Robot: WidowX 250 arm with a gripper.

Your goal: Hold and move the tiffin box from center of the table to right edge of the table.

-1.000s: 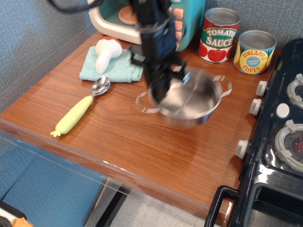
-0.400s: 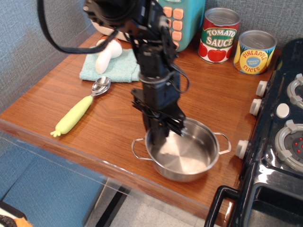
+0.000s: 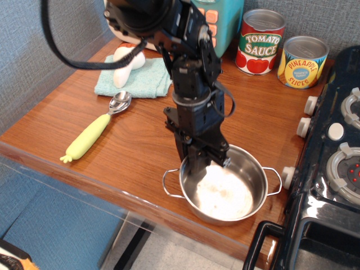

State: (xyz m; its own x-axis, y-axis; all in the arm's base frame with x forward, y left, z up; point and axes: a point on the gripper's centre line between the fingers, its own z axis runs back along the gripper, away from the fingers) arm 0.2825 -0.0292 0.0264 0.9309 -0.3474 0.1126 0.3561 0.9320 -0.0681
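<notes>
The tiffin box [image 3: 228,194] is a shiny round steel pot with two wire loop handles. It sits on the brown wood table [image 3: 129,140] near the front edge, close to the black stove on the right. My gripper [image 3: 197,164] reaches down from above and is shut on the pot's back left rim, one finger inside and one outside. The pot is upright and empty.
A black toy stove [image 3: 332,163] borders the table on the right. Tomato sauce can [image 3: 259,42] and pineapple can [image 3: 302,62] stand at the back. A green-handled spoon [image 3: 95,132], a teal cloth [image 3: 132,81] with a white mushroom [image 3: 125,59], and a teal appliance [image 3: 216,22] lie to the left and back.
My gripper has carried the pot from the table's middle toward the front right, then slightly further right and down. The pot is no longer blurred.
</notes>
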